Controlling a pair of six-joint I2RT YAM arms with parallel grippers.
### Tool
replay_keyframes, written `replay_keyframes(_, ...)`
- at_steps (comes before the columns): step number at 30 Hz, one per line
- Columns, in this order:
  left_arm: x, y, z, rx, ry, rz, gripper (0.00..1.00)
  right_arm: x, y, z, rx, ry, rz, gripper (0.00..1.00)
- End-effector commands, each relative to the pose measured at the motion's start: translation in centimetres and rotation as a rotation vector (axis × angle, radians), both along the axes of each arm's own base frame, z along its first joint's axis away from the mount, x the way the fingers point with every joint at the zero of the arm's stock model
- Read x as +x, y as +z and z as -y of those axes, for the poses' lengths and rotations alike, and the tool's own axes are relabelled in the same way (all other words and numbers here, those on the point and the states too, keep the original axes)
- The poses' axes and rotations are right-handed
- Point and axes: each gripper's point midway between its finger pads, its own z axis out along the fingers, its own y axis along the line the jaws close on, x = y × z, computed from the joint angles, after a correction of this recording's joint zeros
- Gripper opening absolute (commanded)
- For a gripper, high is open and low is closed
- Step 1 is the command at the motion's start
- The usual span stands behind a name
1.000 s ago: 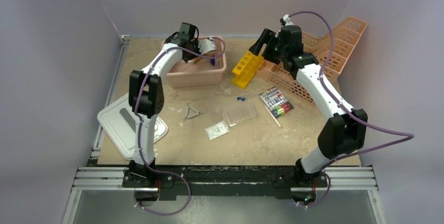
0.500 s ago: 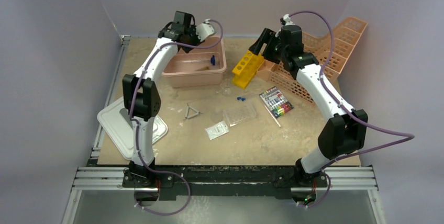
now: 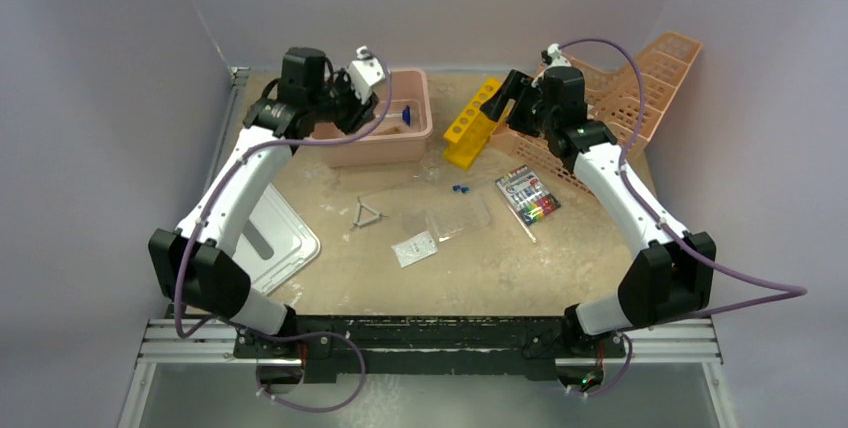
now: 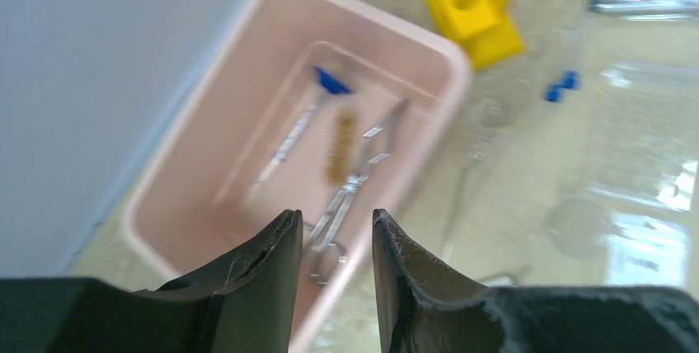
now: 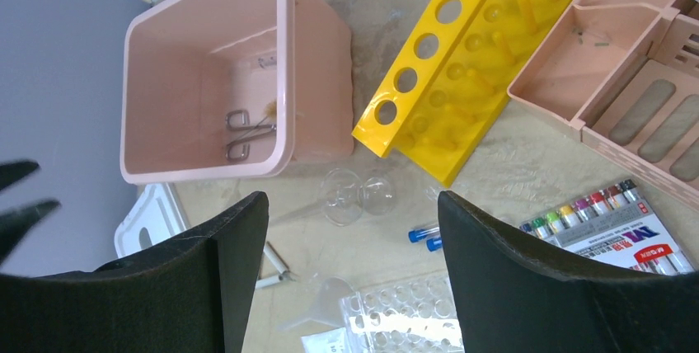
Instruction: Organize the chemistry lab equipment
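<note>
A pink bin (image 3: 418, 134) stands at the back left. In the left wrist view it (image 4: 198, 163) holds silver tongs (image 4: 350, 196), a bristle brush (image 4: 340, 148) and a blue piece (image 4: 331, 81). My left gripper (image 3: 352, 108) hovers over the bin, jaws slightly apart and empty (image 4: 334, 221). My right gripper (image 3: 498, 98) is wide open and empty (image 5: 350, 198) above the yellow rack (image 3: 472, 131). On the table lie a wire triangle (image 3: 367, 214), a clear well plate (image 3: 460, 218), a plastic bag (image 3: 414, 248) and blue-capped tubes (image 3: 460, 189).
A pack of coloured markers (image 3: 527, 195) lies right of the well plate. An orange lattice basket (image 3: 620, 98) stands at the back right. A white lid (image 3: 285, 238) lies at the left edge. Clear glassware (image 5: 358, 195) and a funnel (image 5: 326, 299) sit below the bin.
My left arm has lifted its gripper from inside the bin to above it. My right gripper has shifted slightly.
</note>
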Motion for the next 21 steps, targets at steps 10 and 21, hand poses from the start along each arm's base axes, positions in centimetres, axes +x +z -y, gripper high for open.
replay_keyframes(10, -7.5, -8.5, 3.8, -0.106, -0.102, -0.275, 0.48, -1.8, 1.6, 0.7, 0.011, -0.002, 0.066, 0.77)
replay_keyframes(21, -5.9, -16.6, 4.2, 0.164, -0.027, -0.342, 0.48, -2.8, 2.4, 1.0, 0.012, 0.001, 0.08, 0.77)
